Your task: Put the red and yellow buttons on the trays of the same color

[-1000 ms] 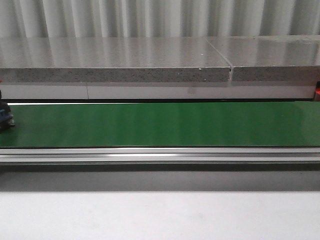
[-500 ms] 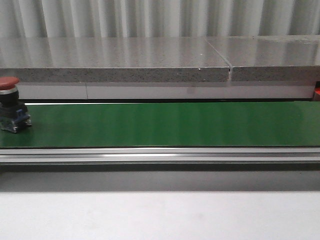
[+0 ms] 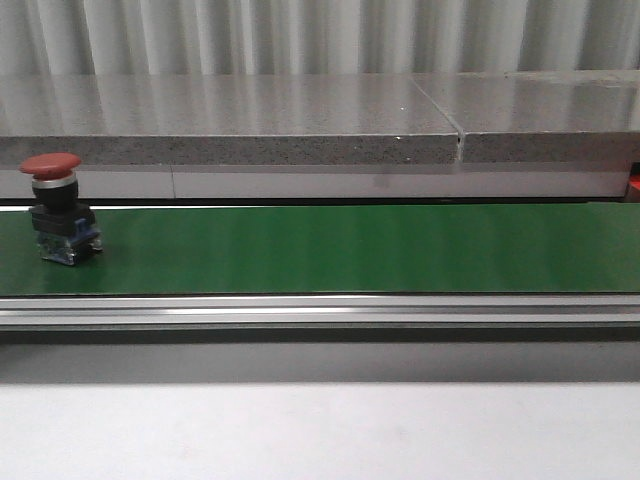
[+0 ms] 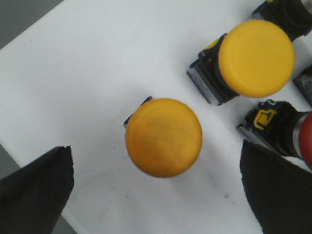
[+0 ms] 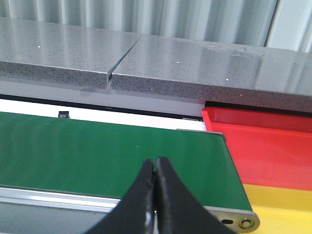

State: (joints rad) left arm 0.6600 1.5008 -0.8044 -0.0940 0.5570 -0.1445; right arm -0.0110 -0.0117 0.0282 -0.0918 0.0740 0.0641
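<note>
**Red button further along the belt; left gripper above a yellow one**

Since half a second ago, the red button (image 3: 58, 205) in the front view has travelled rightward on the green conveyor belt (image 3: 350, 248); a second ago only its dark base showed at the left edge. It now stands upright and fully in view near the belt's left end, red cap on top, black and blue housing below. Nothing else in that view has changed.

Counting: the front view holds one red button. The left wrist view holds two complete yellow buttons, the nearer yellow button (image 4: 164, 137) and a second yellow button (image 4: 256, 57) set apart from it, both on a white surface (image 4: 87, 78). A part-seen red-capped button (image 4: 287, 131) lies at the frame edge, and the dark corner of another unit sits at the top edge; its colour cannot be told. There is one red tray (image 5: 263, 146) and one yellow tray (image 5: 287, 204).

The left gripper (image 4: 161, 195) has its two dark fingers (image 4: 36, 187) spread wide, one on each side of the nearer yellow button, and grips nothing; whether they touch the surface cannot be told. The right gripper (image 5: 156, 168) has its fingertips pressed together, with nothing between them, over the near edge of the belt.

Only the right wrist view shows the trays, beyond the belt's end roller, yellow nearer and red behind. Only the left wrist view shows the yellow buttons. Neither arm appears in the front view. Furthest back runs a grey stone ledge (image 3: 230, 125) beneath a corrugated wall.
</note>
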